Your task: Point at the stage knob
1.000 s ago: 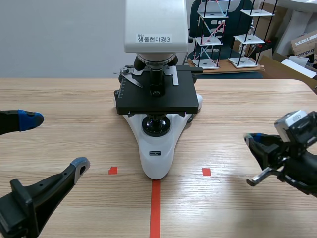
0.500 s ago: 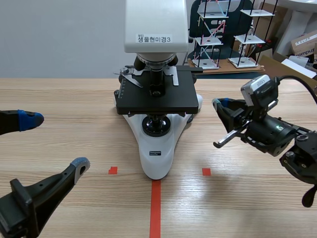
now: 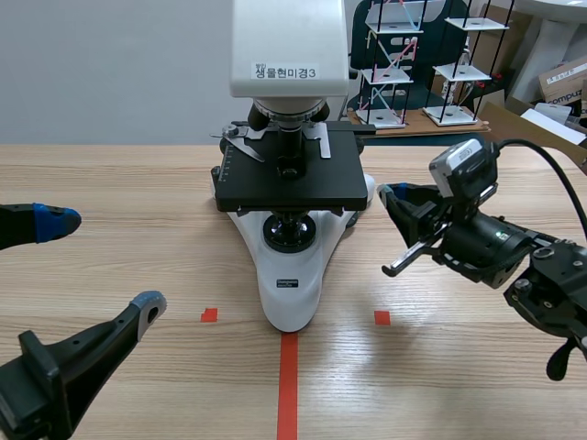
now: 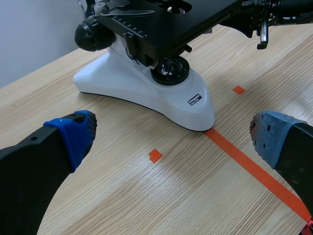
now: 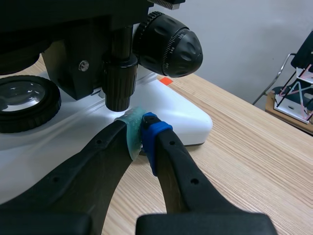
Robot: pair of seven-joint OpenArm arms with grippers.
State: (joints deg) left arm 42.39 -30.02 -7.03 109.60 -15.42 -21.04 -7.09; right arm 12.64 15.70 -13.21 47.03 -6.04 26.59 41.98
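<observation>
Blue pads tip the fingers of the left gripper (image 3: pixel 108 260), which hangs nearest the robot, low over the wooden table (image 3: pixel 110 183) with its fingers spread wide and nothing between them. It sits well apart from the microscope (image 3: pixel 289 275) and, by my reading, has no share in this task.

Ahead of it the microscope's white foot stands at the end of the red tape line, with the black stage (image 3: pixel 289 188) above it.

The work is on the far side of the foot. The right gripper (image 5: pixel 142 128) comes in from the right with its two fingers pressed together on nothing, a single closed tip. In the right wrist view that tip sits just under the stage knob (image 5: pixel 118 83) — the short black stem hanging down from the stage's underside, beside the big ribbed focus wheel (image 5: pixel 168 45). The tip looks aimed at the stem's lower end. Whether pad and knob touch or a sliver of gap remains, I cannot tell.

As a judgement, the pointing is all but done: the correct arm is at the correct knob, and not at the larger wheel beside it. What may be left is only closing the last gap — or simply keeping the pose

Beyond the table stand small white shelf models (image 3: pixel 394 64) and boxes
</observation>
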